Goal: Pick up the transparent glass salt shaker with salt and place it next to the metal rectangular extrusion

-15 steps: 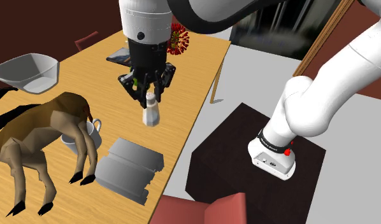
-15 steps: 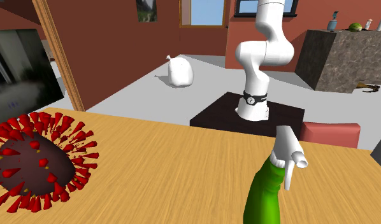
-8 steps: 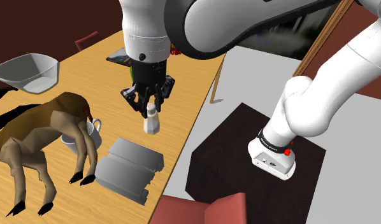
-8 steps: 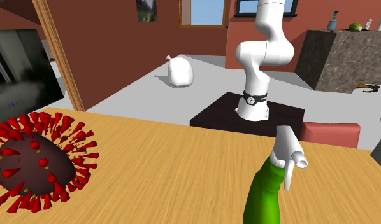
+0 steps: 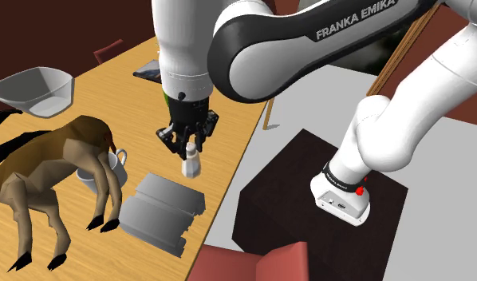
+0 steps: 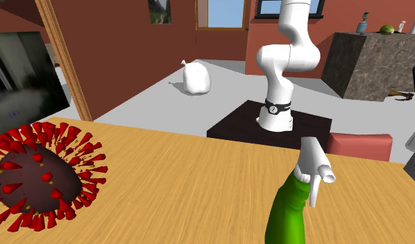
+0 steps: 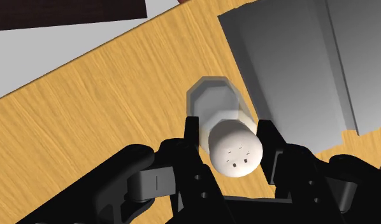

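The grey metal extrusion [image 5: 161, 209] lies at the corner of the bench [image 5: 109, 88] closest to the shoulder camera. Just right of it, by the bench's stand-side edge, the salt shaker [image 5: 191, 163] is upright, clamped between my fingers [image 7: 272, 149] just below its white perforated cap [image 7: 236, 151]; I cannot tell whether its base touches the wood. I judge it light, stiff, slick and breakable, so the narrow part beneath the cap is the safest hold, squeezed gently.

Red-brown walls [image 6: 119, 48], grey floor [image 6: 154, 97], wooden table [image 6: 185, 184] (light grain), window [image 6: 221, 12]
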Robot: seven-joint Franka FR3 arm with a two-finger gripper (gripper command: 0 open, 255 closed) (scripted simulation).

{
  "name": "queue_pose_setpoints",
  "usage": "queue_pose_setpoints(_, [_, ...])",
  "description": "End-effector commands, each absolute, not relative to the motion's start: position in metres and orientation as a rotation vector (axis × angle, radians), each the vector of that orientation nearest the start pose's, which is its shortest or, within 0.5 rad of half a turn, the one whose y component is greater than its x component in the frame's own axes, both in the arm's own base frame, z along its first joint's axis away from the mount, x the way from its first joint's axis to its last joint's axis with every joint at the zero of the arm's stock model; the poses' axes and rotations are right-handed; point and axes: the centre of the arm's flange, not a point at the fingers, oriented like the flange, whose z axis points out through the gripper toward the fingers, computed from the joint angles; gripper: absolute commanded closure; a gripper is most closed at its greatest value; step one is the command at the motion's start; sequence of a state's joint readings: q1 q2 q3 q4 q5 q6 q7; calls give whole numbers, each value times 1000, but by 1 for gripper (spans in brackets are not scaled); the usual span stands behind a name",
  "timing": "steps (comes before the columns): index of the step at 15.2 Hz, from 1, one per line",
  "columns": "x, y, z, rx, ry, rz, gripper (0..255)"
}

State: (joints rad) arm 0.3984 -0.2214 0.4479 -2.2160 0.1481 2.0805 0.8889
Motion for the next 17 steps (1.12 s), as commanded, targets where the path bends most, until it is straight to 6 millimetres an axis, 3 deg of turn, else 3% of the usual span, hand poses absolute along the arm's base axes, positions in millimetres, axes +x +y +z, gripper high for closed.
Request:
queue_pose_setpoints(1, [317, 381, 455, -3061, 180, -26, 255])
queue_pose_setpoints(17, [317, 381, 374, -3061, 180, -25, 255])
